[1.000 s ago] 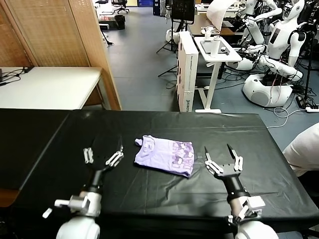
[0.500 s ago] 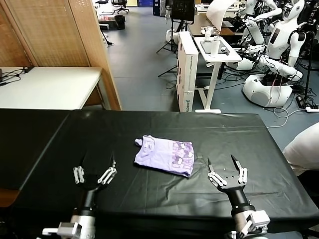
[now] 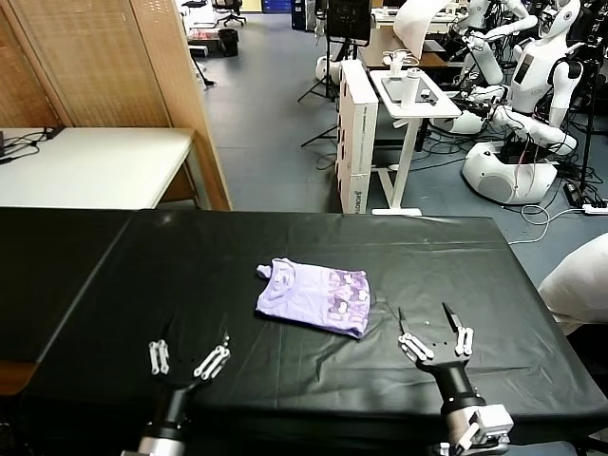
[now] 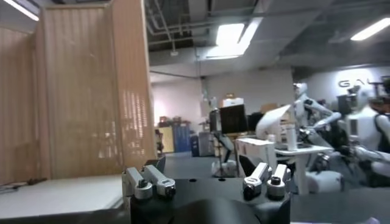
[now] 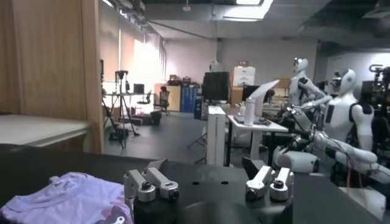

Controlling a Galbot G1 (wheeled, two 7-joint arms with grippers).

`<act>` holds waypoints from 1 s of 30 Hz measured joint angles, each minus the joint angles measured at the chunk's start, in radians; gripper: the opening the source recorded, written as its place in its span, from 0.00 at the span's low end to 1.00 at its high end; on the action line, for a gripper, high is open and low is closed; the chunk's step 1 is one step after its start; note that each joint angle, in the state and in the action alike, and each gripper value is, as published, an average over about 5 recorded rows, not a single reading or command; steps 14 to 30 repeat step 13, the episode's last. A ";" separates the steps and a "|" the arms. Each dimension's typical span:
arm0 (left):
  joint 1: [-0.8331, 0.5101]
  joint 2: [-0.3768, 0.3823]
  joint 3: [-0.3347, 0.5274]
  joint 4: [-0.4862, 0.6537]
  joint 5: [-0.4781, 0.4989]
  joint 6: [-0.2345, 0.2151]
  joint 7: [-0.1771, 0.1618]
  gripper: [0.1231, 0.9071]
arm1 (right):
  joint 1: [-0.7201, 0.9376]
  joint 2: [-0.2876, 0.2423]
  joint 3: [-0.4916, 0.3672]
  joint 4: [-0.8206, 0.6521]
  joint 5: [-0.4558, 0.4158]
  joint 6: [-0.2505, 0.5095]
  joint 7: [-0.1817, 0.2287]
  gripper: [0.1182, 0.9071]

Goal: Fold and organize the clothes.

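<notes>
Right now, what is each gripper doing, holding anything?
Left gripper: open, empty, near the table's front edge.
Right gripper: open, empty, beside the folded T-shirt.

A folded T-shirt (image 3: 314,295) lies near the middle of the worktop (image 3: 494,275). The left gripper (image 3: 188,357) hangs over the near edge, left of the T-shirt and well apart from it. The right gripper (image 3: 433,334) sits nearer the T-shirt, right of it and toward the robot. Beyond the worktop's far edge, a wooden screen (image 3: 123,85) stands to the left and a small stand (image 3: 408,104) to the right.
</notes>
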 joint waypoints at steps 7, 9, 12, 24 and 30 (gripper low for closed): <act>0.014 0.000 0.011 0.005 0.011 -0.001 0.013 1.00 | -0.003 0.015 -0.004 -0.024 0.052 -0.014 -0.001 1.00; 0.012 0.000 0.021 0.006 0.015 0.000 0.018 1.00 | -0.003 0.023 -0.004 -0.035 0.047 -0.011 -0.002 1.00; 0.009 0.000 0.034 0.008 0.014 0.001 0.022 1.00 | -0.004 0.033 -0.004 -0.043 0.050 -0.010 -0.005 1.00; 0.009 0.000 0.037 0.008 0.013 0.001 0.023 1.00 | -0.004 0.035 -0.004 -0.043 0.052 -0.010 -0.006 1.00; 0.009 0.000 0.037 0.008 0.013 0.001 0.023 1.00 | -0.004 0.035 -0.004 -0.043 0.052 -0.010 -0.006 1.00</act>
